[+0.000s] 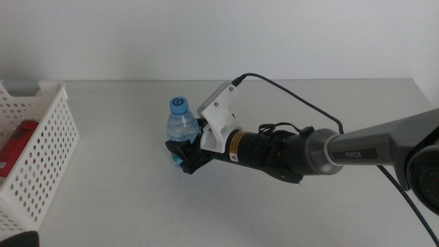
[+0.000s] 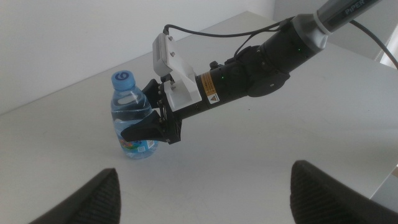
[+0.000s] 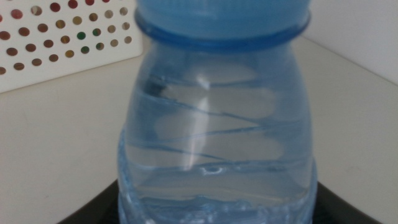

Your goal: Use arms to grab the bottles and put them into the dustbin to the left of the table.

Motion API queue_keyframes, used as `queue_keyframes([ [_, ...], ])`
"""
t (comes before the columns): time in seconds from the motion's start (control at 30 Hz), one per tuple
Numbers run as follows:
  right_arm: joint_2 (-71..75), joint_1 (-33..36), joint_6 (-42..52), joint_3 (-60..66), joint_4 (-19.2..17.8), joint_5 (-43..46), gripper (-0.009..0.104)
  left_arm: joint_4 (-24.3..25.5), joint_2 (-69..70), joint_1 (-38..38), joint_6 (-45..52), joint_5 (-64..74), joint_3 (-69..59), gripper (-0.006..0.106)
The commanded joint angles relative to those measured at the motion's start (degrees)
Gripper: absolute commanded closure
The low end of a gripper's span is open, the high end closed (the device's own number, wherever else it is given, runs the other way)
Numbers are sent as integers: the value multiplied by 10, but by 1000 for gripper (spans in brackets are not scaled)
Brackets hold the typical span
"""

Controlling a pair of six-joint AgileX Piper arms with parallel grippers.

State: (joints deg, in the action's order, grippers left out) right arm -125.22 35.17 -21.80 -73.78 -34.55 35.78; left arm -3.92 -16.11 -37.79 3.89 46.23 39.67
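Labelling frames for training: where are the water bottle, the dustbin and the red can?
water bottle (image 1: 180, 124), middle view, clear shoulder.
dustbin (image 1: 48, 147), middle view, perforated side wall.
red can (image 1: 19, 140), middle view, its side, inside the dustbin.

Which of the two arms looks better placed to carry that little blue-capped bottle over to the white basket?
The right one, probably. The right gripper already has its jaws around the water bottle, which stands upright on the table. The left gripper waits apart, open. The dustbin is at the table's left.

Bare lab: white table (image 1: 329, 213), blank wall (image 1: 219, 34)
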Motion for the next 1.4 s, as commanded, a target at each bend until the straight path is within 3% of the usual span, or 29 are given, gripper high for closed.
queue_keyframes([
  [0.0,35,5,1,-17,0,27,85,-3,-10,-4,-8,-43,15,7],
  [0.1,35,5,-9,-17,-2,27,68,-3,-10,-4,-8,-43,15,7],
  [0.27,54,5,-30,5,-2,27,25,-3,-10,-4,-8,-43,15,7],
  [0.37,78,5,-29,44,8,27,12,-3,-10,-4,-8,-43,15,7],
  [0.5,126,3,-25,113,21,27,13,-3,-10,-4,-8,-43,15,7],
  [0.8,346,2,-25,310,21,17,26,-2,-10,-4,-8,-43,15,7],
  [1.1,527,2,-31,356,25,-135,29,-2,-10,-4,-8,-43,15,7],
  [1.13,546,2,-32,360,43,-157,29,-2,-10,-4,-8,-43,15,7],
  [1.27,624,3,14,366,190,-256,29,-2,-10,-4,-8,-43,15,7],
  [1.37,672,4,101,366,251,-306,29,-2,-10,-4,-8,-43,15,7],
])
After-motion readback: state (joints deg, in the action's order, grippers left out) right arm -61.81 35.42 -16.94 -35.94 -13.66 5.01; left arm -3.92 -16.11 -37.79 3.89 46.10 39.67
